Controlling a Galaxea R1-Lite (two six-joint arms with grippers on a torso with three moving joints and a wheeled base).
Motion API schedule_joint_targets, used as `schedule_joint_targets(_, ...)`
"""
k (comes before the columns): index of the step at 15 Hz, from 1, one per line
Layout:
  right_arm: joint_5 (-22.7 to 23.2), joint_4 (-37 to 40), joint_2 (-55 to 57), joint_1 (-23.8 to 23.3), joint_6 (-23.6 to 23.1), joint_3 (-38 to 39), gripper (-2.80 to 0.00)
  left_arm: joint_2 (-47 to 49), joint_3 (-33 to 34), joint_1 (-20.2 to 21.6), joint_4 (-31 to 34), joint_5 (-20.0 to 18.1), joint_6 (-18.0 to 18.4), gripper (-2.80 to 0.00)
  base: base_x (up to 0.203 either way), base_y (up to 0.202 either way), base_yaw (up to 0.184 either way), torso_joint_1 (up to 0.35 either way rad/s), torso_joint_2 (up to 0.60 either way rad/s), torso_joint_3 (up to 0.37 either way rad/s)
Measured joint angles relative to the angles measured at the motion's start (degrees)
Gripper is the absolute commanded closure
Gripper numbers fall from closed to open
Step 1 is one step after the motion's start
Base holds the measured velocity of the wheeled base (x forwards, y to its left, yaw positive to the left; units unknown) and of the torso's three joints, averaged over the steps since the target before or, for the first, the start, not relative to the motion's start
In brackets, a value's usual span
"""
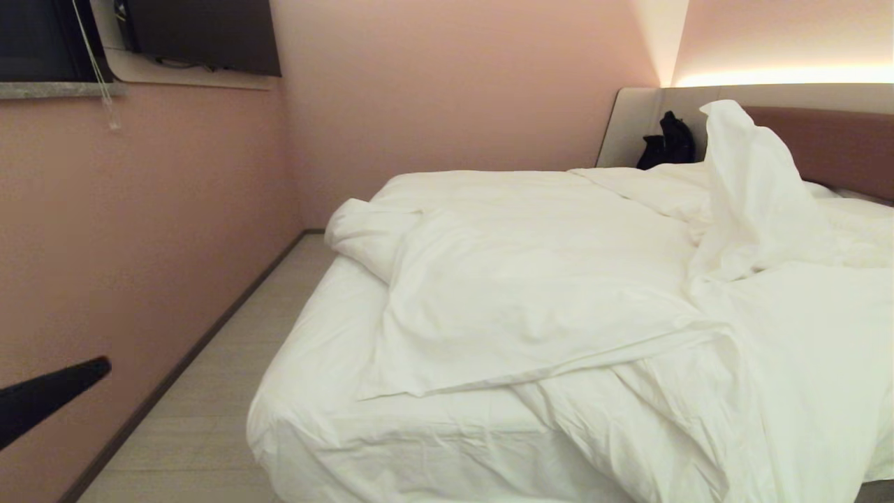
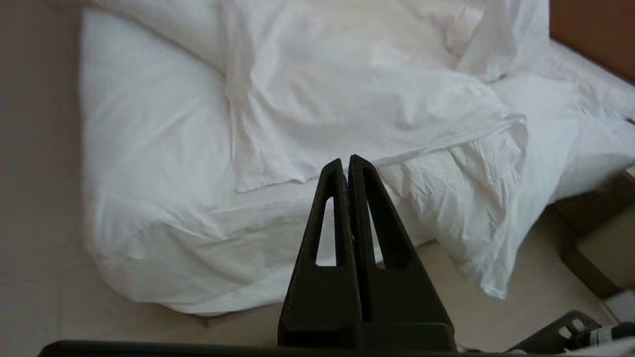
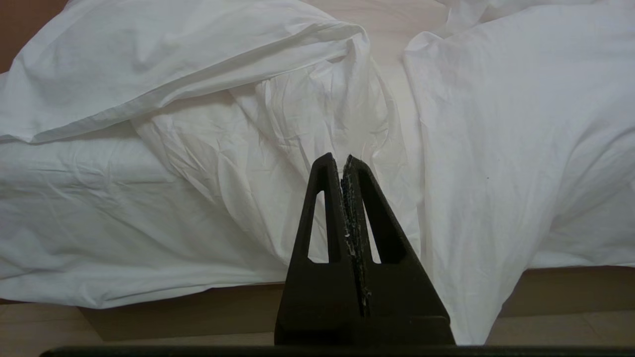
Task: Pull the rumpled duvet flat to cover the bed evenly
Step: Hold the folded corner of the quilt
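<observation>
The duvet lies rumpled on the bed, folded back from the near left corner, where the bare sheet shows. One fold stands up in a peak in front of the brown headboard. My left gripper enters at the far left over the floor, apart from the bed. In the left wrist view this gripper is shut and empty, above the bed's corner, with the duvet beyond it. My right gripper is shut and empty in front of the duvet hanging over the bed's side.
A pink wall runs along the left, with a narrow strip of pale floor between it and the bed. A black bag sits by the headboard. The brown plinth shows under the hanging cloth.
</observation>
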Motion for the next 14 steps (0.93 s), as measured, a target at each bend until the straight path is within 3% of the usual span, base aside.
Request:
schedule_joint_targets(7, 0.0, 0.01, 0.0, 0.0, -0.02, 0.0, 0.0, 34.42, -1.31, -0.01, -22.81, -10.15, -0.46, 0.0, 0.0, 0.0, 0.0, 0.0, 0.0, 0.0)
schedule_joint_targets(12, 0.01, 0.0, 0.0, 0.0, -0.01, 0.0, 0.0, 51.11, -7.09, -1.31, -27.27, -13.65, 0.28, 0.0, 0.0, 0.0, 0.0, 0.0, 0.0, 0.0)
schedule_joint_targets(14, 0.0, -0.01, 0.0, 0.0, -0.02, 0.0, 0.0, 57.62, -10.72, -1.94, -27.28, -13.88, 2.77, 0.0, 0.0, 0.0, 0.0, 0.0, 0.0, 0.0)
